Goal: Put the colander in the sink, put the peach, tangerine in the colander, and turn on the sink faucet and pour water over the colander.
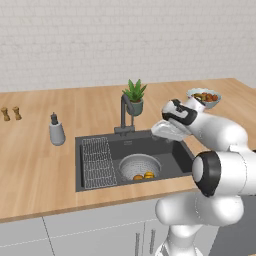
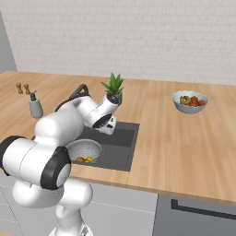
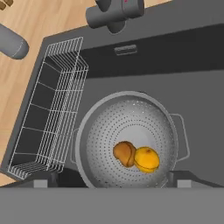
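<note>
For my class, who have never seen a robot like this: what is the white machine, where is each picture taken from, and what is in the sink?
The white machine is a robot arm with a two-finger gripper, open and holding nothing. Two pictures come from cameras behind the arm, left and right; the third looks down from its hand. In the sink sits a colander holding a peach and a tangerine, touching. A wire rack lies beside it. The faucet stands behind the sink; no water is visible. On the counter are a soap bottle, a plant and a fruit bowl.

silvery colander [image 3: 127, 135] in sink [image 3: 192, 87], peach [image 3: 124, 153] touching tangerine [image 3: 147, 159] inside
</note>
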Robot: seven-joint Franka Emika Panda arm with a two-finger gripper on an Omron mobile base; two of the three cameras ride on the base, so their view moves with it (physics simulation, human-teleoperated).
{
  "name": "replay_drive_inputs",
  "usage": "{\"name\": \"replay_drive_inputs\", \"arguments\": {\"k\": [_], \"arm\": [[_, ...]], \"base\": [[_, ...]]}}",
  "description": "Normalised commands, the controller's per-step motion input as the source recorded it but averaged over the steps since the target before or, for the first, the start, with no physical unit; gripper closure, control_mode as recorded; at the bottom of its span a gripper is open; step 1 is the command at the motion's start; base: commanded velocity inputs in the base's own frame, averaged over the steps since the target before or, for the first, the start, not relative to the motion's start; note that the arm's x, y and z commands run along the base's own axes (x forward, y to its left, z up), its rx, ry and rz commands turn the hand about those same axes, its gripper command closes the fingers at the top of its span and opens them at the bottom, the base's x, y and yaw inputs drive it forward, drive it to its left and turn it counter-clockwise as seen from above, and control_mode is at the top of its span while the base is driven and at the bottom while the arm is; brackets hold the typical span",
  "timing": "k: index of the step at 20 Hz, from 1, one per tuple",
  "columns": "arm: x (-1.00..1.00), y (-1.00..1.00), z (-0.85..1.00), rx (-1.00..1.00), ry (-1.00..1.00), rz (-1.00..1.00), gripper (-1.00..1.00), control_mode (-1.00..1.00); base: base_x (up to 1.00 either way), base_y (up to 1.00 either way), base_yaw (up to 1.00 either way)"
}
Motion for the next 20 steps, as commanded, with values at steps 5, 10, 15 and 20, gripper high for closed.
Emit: {"name": "replay_drive_inputs", "arguments": {"k": [5,10,15,20], "arm": [[0.41,0.0,0.2,0.14,-0.1,0.0,-1.0,-1.0],[0.25,0.02,0.16,0.07,-0.16,0.0,-1.0,-1.0],[0.27,0.11,0.03,0.03,-0.14,0.0,-1.0,-1.0],[0.23,0.11,0.0,0.01,-0.08,0.0,-1.0,-1.0]], "base": [[0.0,0.0,0.0],[0.0,0.0,0.0],[0.0,0.0,0.0],[0.0,0.0,0.0]]}}
